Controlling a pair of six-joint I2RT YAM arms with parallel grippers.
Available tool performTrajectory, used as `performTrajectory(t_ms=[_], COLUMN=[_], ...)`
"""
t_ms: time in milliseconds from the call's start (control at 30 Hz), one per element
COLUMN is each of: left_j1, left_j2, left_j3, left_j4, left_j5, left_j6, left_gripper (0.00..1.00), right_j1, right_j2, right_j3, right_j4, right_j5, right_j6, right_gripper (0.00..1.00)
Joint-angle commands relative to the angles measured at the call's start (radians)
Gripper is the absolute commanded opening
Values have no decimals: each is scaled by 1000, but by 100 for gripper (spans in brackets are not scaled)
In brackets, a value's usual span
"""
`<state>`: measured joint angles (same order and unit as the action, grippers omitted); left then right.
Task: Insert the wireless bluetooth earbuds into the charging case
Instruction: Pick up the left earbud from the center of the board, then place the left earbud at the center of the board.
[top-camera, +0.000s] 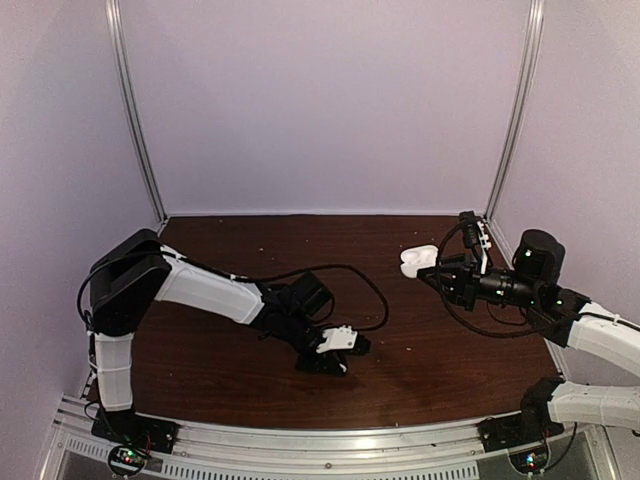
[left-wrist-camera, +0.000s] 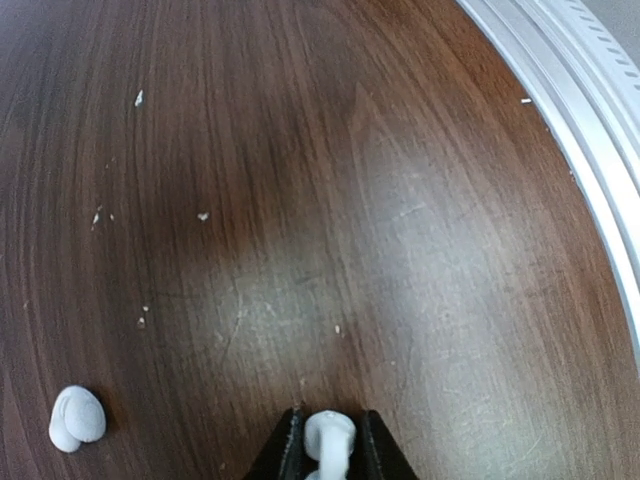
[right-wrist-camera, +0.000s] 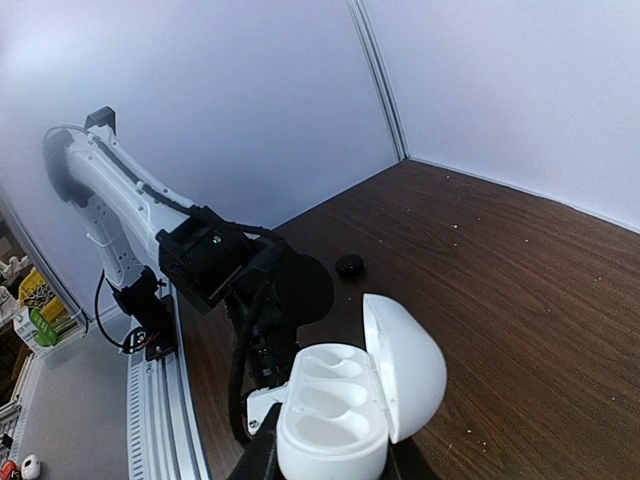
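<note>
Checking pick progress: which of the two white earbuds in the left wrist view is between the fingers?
The bottom-centre earbud, pinched by the left gripper; the other earbud lies loose on the table at lower left.

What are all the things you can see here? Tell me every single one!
White buds: two, white; one pinched in the left end effector, the other lying on the table off to its side.
Black bud: one, black, on the table past the left arm; too small to be sure it is a bud.
Case: one, white, lid open, hollows empty, in the right end effector.
Crumbs: a few, whitish, on the table.
Table: one, dark brown wood.
Rail: one, silver, near edge.
Walls: pale lilac.
Arms: two, black and white, left arm and right arm.
</note>
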<state>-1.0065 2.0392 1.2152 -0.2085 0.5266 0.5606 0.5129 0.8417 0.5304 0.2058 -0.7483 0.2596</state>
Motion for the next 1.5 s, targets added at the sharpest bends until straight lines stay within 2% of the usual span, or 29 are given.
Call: performTrajectory(t_ms=[0, 233, 500, 767, 1467], left_j1=[19, 58, 60, 60, 79], left_j2=[-85, -168, -162, -156, -193], left_j3=[-70, -214, -251, -253, -263], left_j4=[34, 187, 262, 243, 213], left_j5=[-19, 4, -47, -120, -145], left_j6=[-60, -174, -226, -246, -260], left_gripper=[19, 15, 12, 26, 23], right_j1=[-9, -8, -10, -10, -10], right_j2=[-9, -4, 11, 15, 16], right_j3=[7, 7, 11, 14, 16], right_j4=[18, 24, 27, 24, 22], right_j5=[-13, -15, -23, -26, -28], right_j6=[4, 6, 9, 8, 4], right_gripper=[0, 0, 0, 0, 0])
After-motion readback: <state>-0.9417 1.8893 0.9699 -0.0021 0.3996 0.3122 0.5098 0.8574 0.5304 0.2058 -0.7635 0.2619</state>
